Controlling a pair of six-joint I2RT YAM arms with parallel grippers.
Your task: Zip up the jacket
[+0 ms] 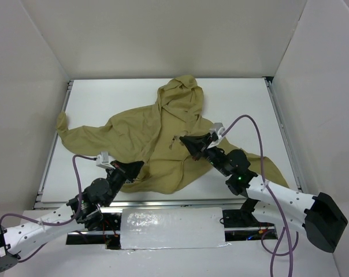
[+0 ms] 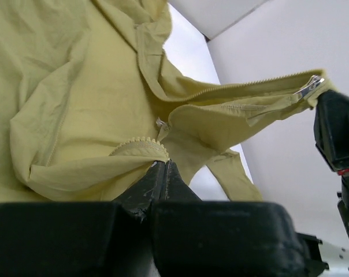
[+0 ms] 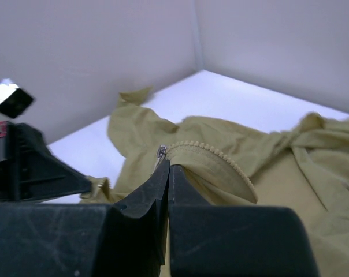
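Note:
The olive-tan jacket lies spread on the white table, hood at the back, front partly open. My left gripper is shut on the jacket's lower front edge by the zipper teeth. My right gripper is shut on the other front edge, where the metal zipper slider sits right at its fingertips. That slider also shows in the left wrist view, with the right gripper's fingers beside it. The zipper is open between the two grippers.
White walls enclose the table on three sides. One sleeve reaches to the left edge, the other runs under the right arm. A white padded strip lies between the arm bases.

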